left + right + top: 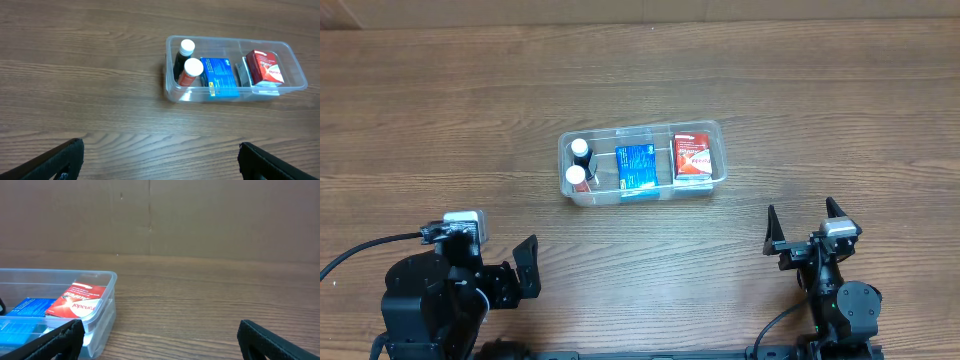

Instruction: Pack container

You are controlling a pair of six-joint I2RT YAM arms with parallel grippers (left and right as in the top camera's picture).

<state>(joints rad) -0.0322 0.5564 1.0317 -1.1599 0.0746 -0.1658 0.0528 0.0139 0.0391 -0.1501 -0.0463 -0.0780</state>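
Note:
The container (563,160) is a clear plastic tub on the wooden table, a little beyond the centre. Inside it stand two white-capped bottles (579,162) at the left end, a blue box (637,167) in the middle and a red box (691,157) at the right end. My left gripper (160,157) is open over bare wood, well short of the container (170,87), up and to the right in the left wrist view. My right gripper (160,337) is open with nothing in it. The container's right end (107,307) lies just beyond its left finger (60,340).
Both arms sit at the near edge of the table, the left arm (440,300) at the bottom left and the right gripper (801,218) at the bottom right. A brown wall (200,215) rises behind the far edge of the table.

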